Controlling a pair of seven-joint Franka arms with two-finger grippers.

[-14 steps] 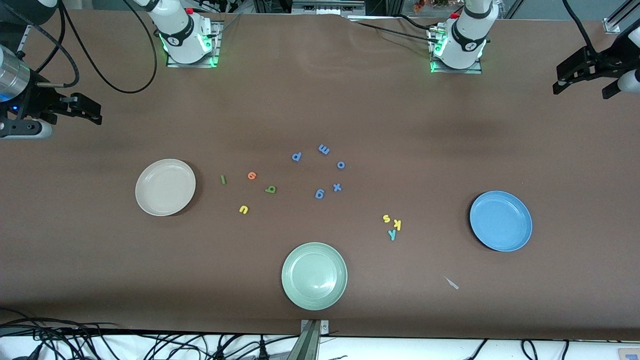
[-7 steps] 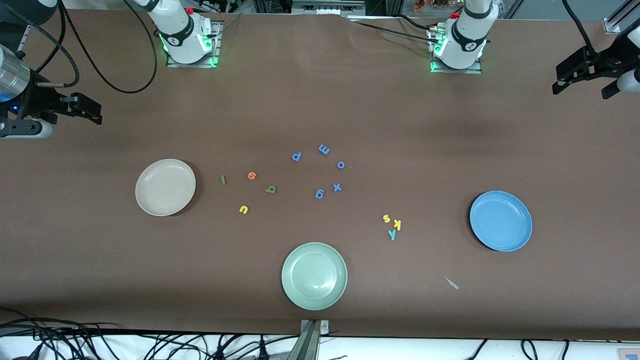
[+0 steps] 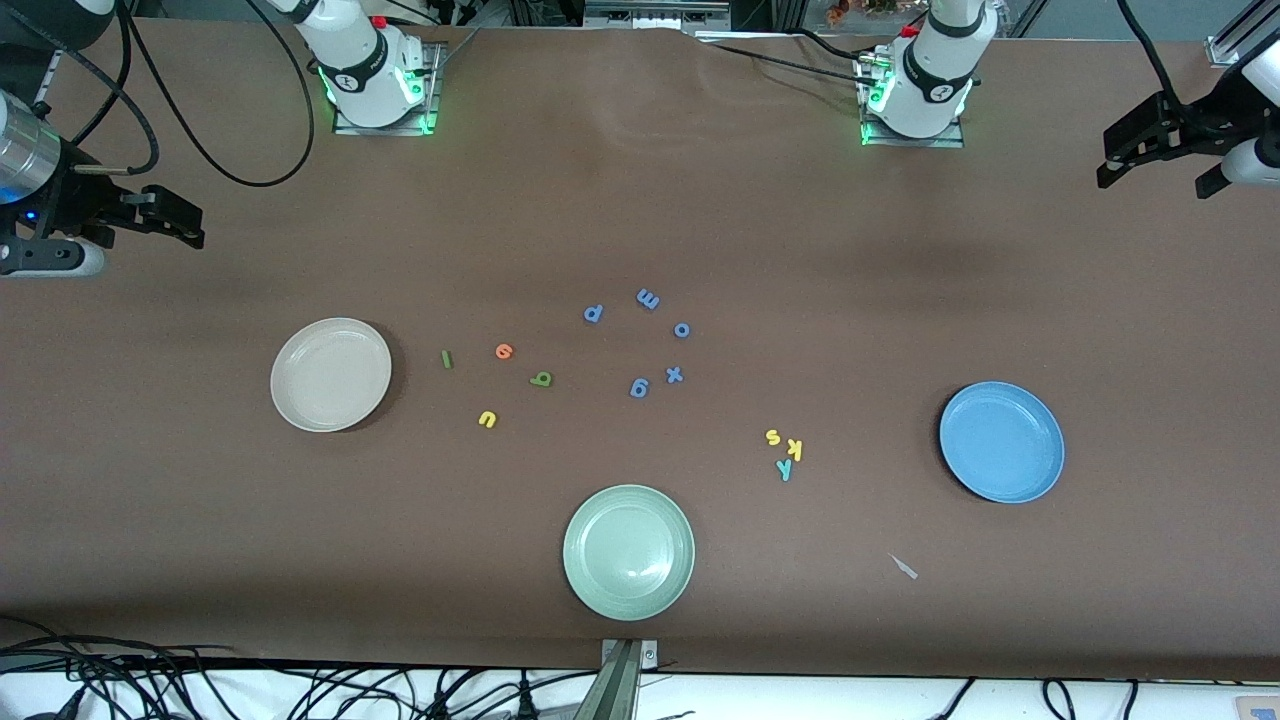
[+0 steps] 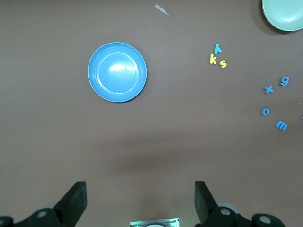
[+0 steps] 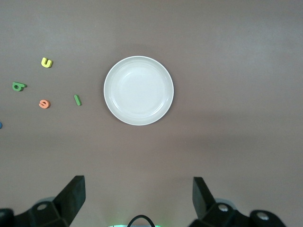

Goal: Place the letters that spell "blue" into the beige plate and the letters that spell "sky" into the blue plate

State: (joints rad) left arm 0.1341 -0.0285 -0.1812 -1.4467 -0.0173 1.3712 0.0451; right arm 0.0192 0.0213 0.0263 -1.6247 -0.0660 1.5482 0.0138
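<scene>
The beige plate (image 3: pixel 331 375) (image 5: pixel 138 90) lies toward the right arm's end and holds nothing. Beside it lie the green "l" (image 3: pixel 446 359), orange "e" (image 3: pixel 504 351), olive "b" (image 3: pixel 541 379) and yellow "u" (image 3: pixel 487 419). The blue plate (image 3: pixel 1001 441) (image 4: pixel 117 72), also bare, lies toward the left arm's end. The yellow "s" (image 3: pixel 772 436), yellow "k" (image 3: pixel 795 448) and teal "y" (image 3: pixel 784 468) cluster beside it. My right gripper (image 3: pixel 190 228) (image 5: pixel 137 198) hangs open high over its table end. My left gripper (image 3: pixel 1153 185) (image 4: pixel 139 201) hangs open high over the other end. Neither holds anything.
Several all-blue letters (image 3: pixel 648 298) lie mid-table between the two letter groups. A pale green plate (image 3: pixel 628 551) sits nearer the front camera, by the table's edge. A small grey scrap (image 3: pixel 904 567) lies between it and the blue plate.
The left gripper has shifted slightly at its end of the table. The right arm, plates and letters have not moved.
</scene>
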